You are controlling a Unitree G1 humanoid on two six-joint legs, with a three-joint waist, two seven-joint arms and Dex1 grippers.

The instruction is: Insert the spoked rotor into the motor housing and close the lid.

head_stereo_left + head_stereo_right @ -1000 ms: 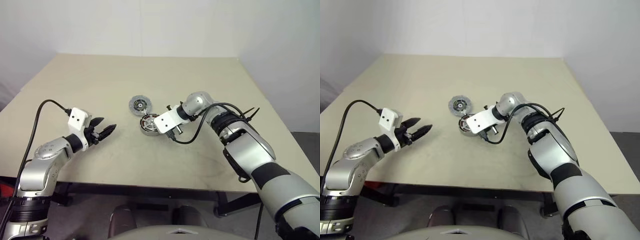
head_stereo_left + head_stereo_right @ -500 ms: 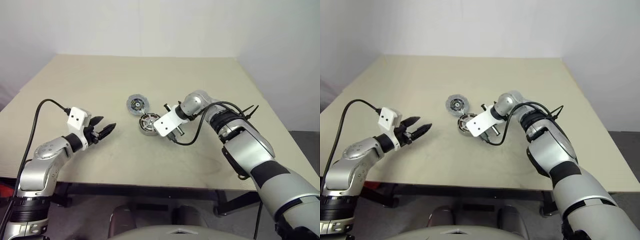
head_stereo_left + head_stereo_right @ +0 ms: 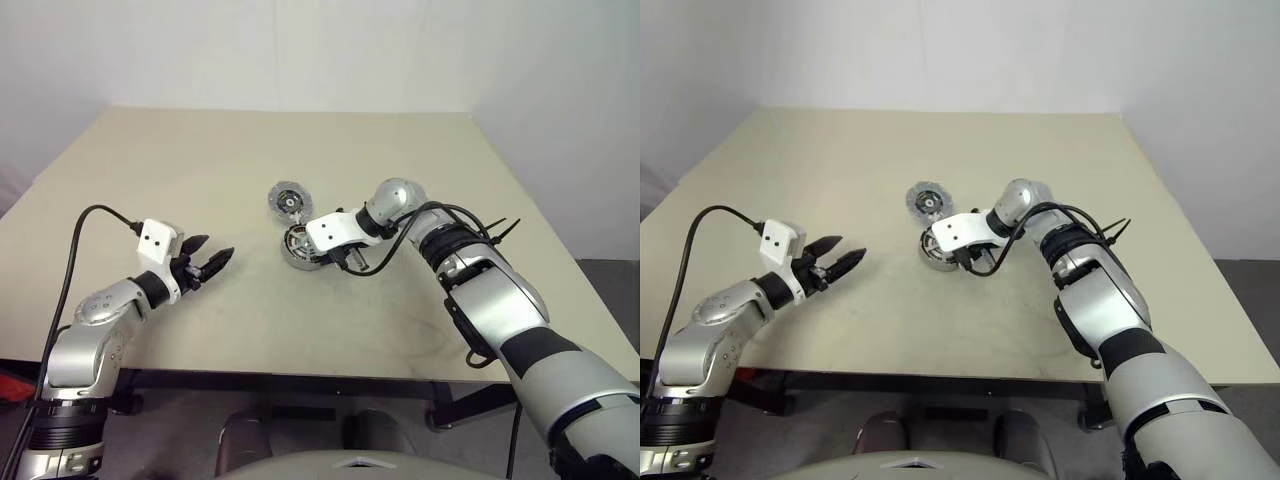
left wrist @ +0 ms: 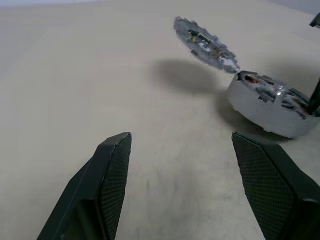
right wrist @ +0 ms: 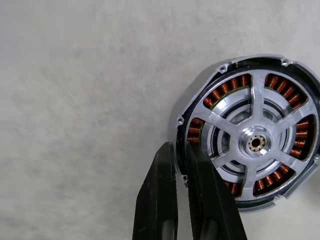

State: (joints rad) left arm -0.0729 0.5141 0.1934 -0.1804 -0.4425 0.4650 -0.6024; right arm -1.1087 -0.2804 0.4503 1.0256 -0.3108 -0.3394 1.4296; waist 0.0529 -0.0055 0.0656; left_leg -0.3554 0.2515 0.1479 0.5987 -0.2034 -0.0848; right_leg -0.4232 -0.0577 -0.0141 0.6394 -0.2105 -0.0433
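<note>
The right pincer (image 5: 181,192) is pinched almost shut over the rim of the motor housing (image 5: 250,127), apparently gripping its wall. The spoked rotor (image 5: 256,141) sits inside, ringed by copper windings. The lid juts out tilted from the housing's rim, clear of the bench (image 3: 200,160). The left pincer (image 3: 208,265) hovers wide open and empty, well apart from the parts.
</note>
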